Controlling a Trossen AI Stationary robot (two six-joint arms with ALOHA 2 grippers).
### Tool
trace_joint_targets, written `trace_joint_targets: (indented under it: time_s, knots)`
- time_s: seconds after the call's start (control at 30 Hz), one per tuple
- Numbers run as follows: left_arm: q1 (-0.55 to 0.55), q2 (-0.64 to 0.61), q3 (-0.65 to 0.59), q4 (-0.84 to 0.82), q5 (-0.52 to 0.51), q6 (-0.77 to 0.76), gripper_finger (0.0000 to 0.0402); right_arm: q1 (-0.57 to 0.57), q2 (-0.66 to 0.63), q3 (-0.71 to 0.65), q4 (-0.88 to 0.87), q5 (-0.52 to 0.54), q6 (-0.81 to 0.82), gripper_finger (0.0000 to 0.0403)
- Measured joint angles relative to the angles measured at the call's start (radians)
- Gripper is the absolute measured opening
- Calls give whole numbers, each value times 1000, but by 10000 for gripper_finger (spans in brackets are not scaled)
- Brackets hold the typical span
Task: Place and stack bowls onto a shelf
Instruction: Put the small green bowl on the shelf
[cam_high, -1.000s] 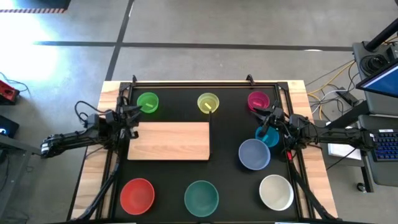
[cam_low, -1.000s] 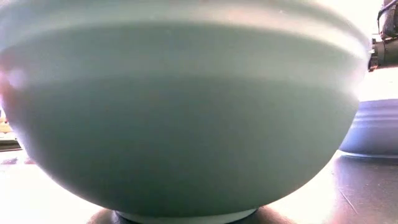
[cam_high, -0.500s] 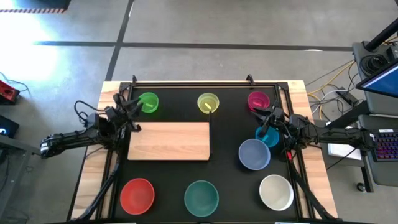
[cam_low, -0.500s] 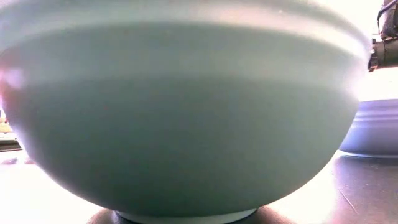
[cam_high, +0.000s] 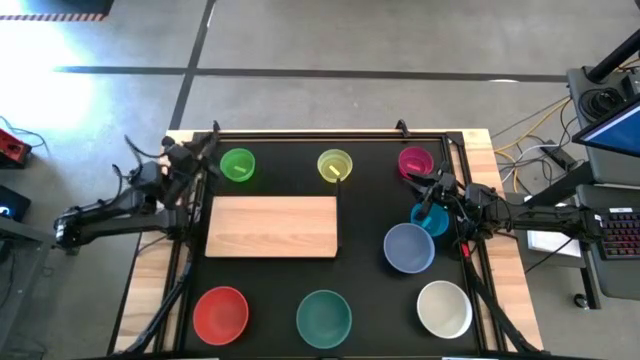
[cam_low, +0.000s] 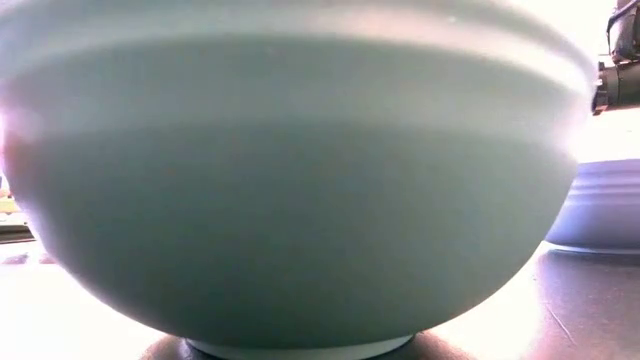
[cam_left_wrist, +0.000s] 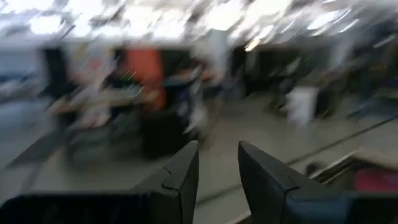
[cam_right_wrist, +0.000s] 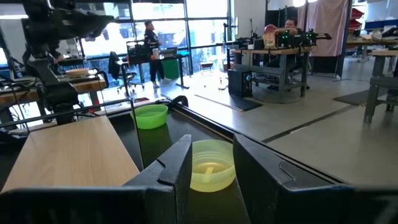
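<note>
The light-wood shelf (cam_high: 272, 227) lies flat on the black tabletop. Around it stand the bowls, each on its base: green (cam_high: 237, 165), yellow (cam_high: 334, 165), magenta (cam_high: 414, 160), cyan (cam_high: 430, 218), pale blue (cam_high: 409, 247), white (cam_high: 444, 308), teal (cam_high: 323, 316) and red (cam_high: 221, 313). My left gripper (cam_high: 205, 152) is raised at the far left, beside the green bowl, open and holding nothing (cam_left_wrist: 217, 149). My right gripper (cam_high: 425, 190) waits between the magenta and cyan bowls, open and holding nothing (cam_right_wrist: 211, 146).
A black rail frame (cam_high: 330, 133) edges the tabletop. In the low view the teal bowl (cam_low: 290, 180) fills nearly everything, with the pale blue bowl (cam_low: 600, 210) at its side. The right wrist view looks over the yellow bowl (cam_right_wrist: 210, 165) and the shelf (cam_right_wrist: 62, 155) into a room with people.
My left gripper has risen from the shelf's far left corner and gone toward the table's far left corner, tipping up from pointing down to about level. The shelf and bowls stay in place.
</note>
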Motion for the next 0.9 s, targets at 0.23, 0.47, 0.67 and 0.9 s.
trace_joint_targets:
  time_s: [0.23,0.47,0.67,0.9]
  knots:
    - [13,176,256,-461,-49,-212,96,0,0,0,0,0,-1,107]
    - [80,338,459,-802,-38,-416,96,0,0,0,0,0,0,107]
    - [178,426,549,-977,90,-490,96,0,0,0,0,0,-1,107]
    - [327,518,546,-978,265,-449,96,0,0,0,0,0,0,107]
